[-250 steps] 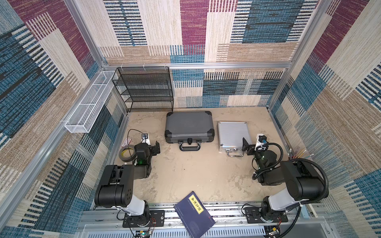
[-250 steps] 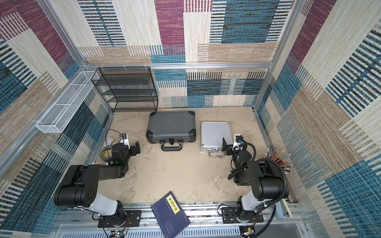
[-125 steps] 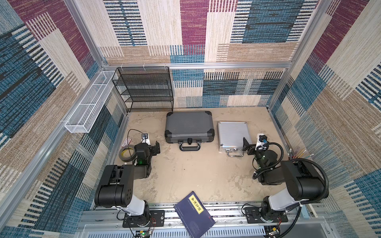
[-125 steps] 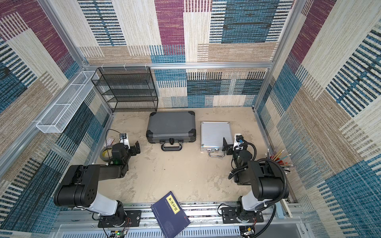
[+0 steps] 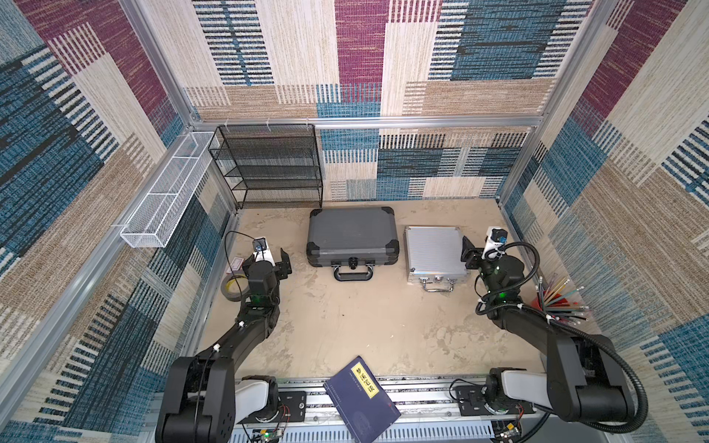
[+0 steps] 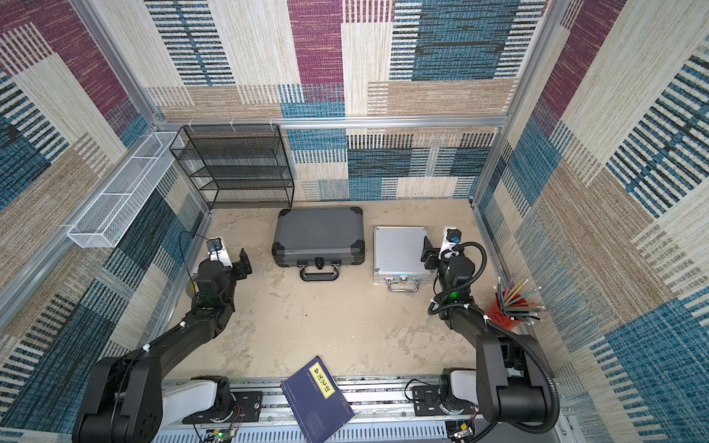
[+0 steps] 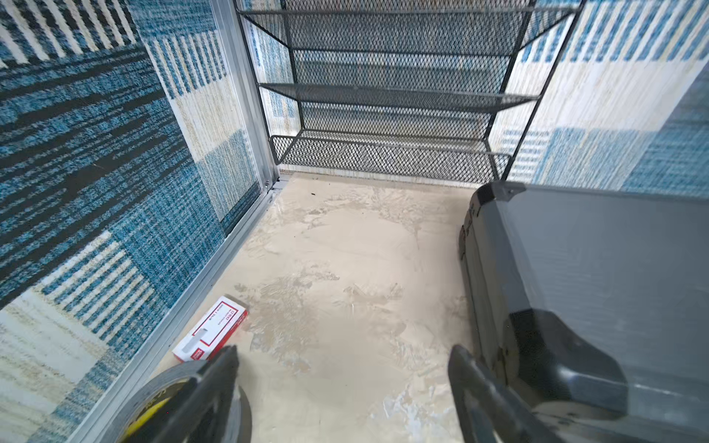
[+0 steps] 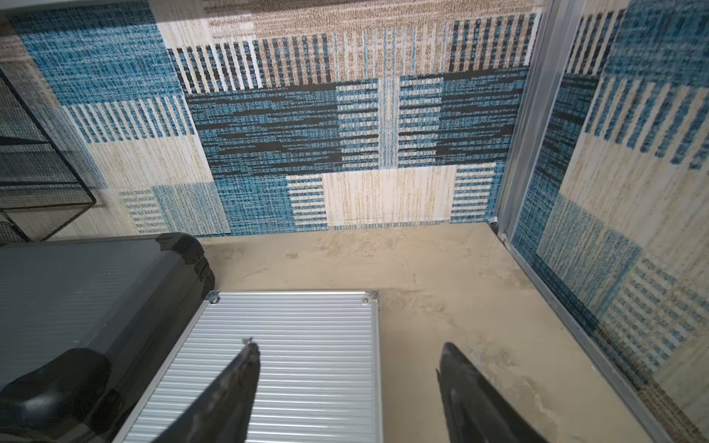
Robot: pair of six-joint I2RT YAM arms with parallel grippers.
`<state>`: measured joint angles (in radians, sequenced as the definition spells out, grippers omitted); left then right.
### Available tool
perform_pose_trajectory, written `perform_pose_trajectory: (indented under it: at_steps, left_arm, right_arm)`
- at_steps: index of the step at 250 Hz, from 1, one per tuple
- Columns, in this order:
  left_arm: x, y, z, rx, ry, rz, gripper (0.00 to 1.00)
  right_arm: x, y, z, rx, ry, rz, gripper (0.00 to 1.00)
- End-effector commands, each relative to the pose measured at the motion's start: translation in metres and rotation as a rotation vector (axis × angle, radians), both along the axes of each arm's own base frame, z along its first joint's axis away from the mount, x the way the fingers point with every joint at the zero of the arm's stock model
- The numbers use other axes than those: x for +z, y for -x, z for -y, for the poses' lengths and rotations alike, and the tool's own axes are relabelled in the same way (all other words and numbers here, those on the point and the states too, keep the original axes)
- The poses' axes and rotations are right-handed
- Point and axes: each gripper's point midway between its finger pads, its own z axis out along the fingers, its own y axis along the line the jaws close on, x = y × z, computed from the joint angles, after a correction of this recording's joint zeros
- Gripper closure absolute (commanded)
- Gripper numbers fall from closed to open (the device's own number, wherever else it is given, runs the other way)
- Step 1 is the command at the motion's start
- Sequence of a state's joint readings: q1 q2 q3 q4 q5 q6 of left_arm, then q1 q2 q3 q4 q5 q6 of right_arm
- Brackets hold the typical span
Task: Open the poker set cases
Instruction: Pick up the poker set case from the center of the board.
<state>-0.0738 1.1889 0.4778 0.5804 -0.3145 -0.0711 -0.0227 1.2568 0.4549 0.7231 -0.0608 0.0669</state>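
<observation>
Table point(image 5: 345, 326): you are looking at a beige, blotchy surface that is carrying both cases, with your arms reaching in from the near edge
Black mesh rack point(image 5: 268, 168): it is standing against the back wall, behind and to the left of the dark grey case
White wire basket point(image 5: 165, 191): it is hanging on the left wall
Dark grey case point(image 5: 351, 234): it is lying flat and closed at the back middle of the table, its black handle pointing toward your arms; both top views are showing it point(image 6: 318, 230)
Silver case point(image 5: 433, 249): it is lying flat and closed just to the right of the dark grey case, ribbed lid up, metal handle toward you
Blue book point(image 5: 360, 399): it is lying tilted across the near rail, yellow label up
Left pincer point(image 7: 343, 353): your fingers are standing spread with only bare table between them, near the dark grey case's point(image 7: 594, 261) left front corner and apart from it
Right pincer point(image 8: 349, 347): your fingers are standing spread and gripping nothing, one hanging over the silver case's point(image 8: 291, 364) lid, the other over bare table beside its right edge; neither is touching
Tape roll point(image 5: 232, 287): it is lying by the left wall, beside your left pincer
Pencil cup point(image 5: 544, 307): it is standing by the right wall
Small red and white box point(image 7: 211, 330): it is lying along the left wall, just beyond the tape roll
</observation>
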Motion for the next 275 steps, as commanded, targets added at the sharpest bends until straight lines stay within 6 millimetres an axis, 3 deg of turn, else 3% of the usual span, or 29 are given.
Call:
perform_pose_trajectory:
  at_steps: [1,51,77,112,152,192,247,275]
  left_arm:
    - [0.011,-0.003,0.014,-0.037,0.146,-0.007,0.14]
    - [0.046,-0.01,0.065,-0.245,0.295,-0.076,0.21]
    - [0.054,0.001,0.091,-0.347,0.313,-0.172,0.22]
    - [0.065,0.025,0.122,-0.536,0.245,-0.271,0.22]
    - [0.045,0.044,0.131,-0.624,0.181,-0.412,0.22]
    - [0.027,0.049,0.139,-0.657,0.235,-0.414,0.22]
    - [0.029,0.048,0.151,-0.73,0.26,-0.413,0.23]
    - [0.033,0.05,0.154,-0.745,0.269,-0.401,0.24]
  right_arm:
    - [-0.012,0.002,-0.025,0.108,-0.151,-0.114,0.27]
    - [-0.005,-0.001,-0.096,0.348,-0.245,-0.198,0.28]
    - [-0.007,0.005,-0.141,0.485,-0.294,-0.245,0.28]
    - [-0.018,0.013,-0.183,0.599,-0.352,-0.289,0.29]
    - [-0.036,0.013,-0.216,0.65,-0.404,-0.35,0.28]
    - [-0.051,0.019,-0.253,0.694,-0.407,-0.402,0.29]
    - [-0.082,0.019,-0.288,0.699,-0.413,-0.5,0.31]
    - [-0.099,0.015,-0.296,0.637,-0.441,-0.533,0.3]
